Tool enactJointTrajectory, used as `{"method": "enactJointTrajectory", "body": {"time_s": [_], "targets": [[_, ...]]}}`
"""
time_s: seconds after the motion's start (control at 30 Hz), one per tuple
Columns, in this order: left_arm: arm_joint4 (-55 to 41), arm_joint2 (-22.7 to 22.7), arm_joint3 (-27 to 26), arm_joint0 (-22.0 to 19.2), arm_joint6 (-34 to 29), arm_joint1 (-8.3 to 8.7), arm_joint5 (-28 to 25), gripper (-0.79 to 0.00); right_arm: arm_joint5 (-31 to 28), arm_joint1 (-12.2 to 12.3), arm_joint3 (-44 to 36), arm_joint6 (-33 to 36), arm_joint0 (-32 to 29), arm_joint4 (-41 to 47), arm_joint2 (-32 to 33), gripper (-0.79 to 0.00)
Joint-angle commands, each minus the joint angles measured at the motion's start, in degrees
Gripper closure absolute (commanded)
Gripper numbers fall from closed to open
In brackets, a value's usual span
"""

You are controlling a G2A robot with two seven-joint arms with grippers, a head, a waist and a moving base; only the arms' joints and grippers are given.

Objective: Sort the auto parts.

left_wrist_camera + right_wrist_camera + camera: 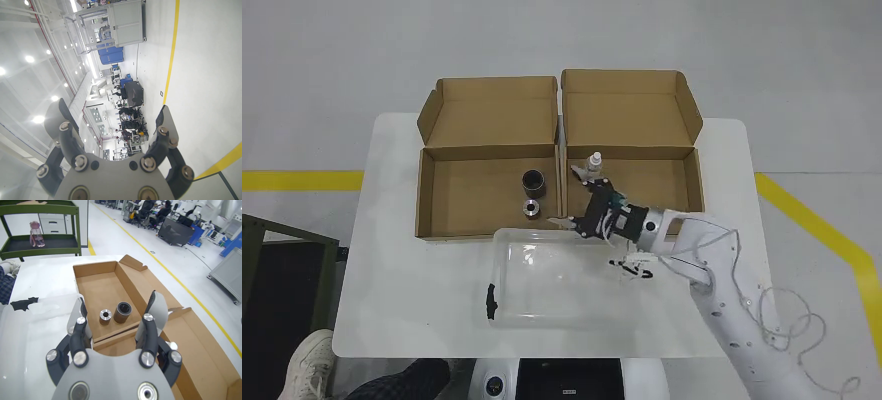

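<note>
The right claw (117, 298) hangs with its fingers spread wide and nothing between them, over the shared wall where the two cardboard boxes meet. Just beside one finger, partly hidden behind it, lies the white part (594, 162) in the right box (198, 351). Ahead of the fingertips and lower down, two parts stand upright near each other on the floor of the left box (94, 285): a steel bush (105, 317) and a darker sleeve (122, 312). Off the other finger's side sits the clear bin (542, 300). I can see no part in it, only a scrap of black tape (23, 303) at its far end.

With the bin looking bare, the sorting seems all but finished, so the step in hand is probably getting the claw clear. To do that well, swing away now, while the tips are well above the box walls and flaps. A low sideways move could knock the white part or catch the cardboard.

The left claw (113, 105), fingers likewise apart and empty, points off at the room, well apart from the work
</note>
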Motion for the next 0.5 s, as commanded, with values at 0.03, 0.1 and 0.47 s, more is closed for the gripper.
{"method": "enactJointTrajectory", "body": {"time_s": [0.03,0.1,0.47], "targets": [[0.0,0.0,0.0,0.0,0.0,0.0,0.0,-0.785,1.26,0.7,-0.78,-3.27,-3.92,-0.42,4.17,-0.77],[0.0,0.0,0.0,0.0,0.0,0.0,0.0,-0.785,2.25,1.04,-1.06,-5.09,-5.9,-0.74,6.35,-0.785],[0.0,0.0,0.0,0.0,0.0,0.0,0.0,-0.785,7.51,2.49,-4.27,-14.34,-17.7,-1.35,17.07,-0.785]]}}
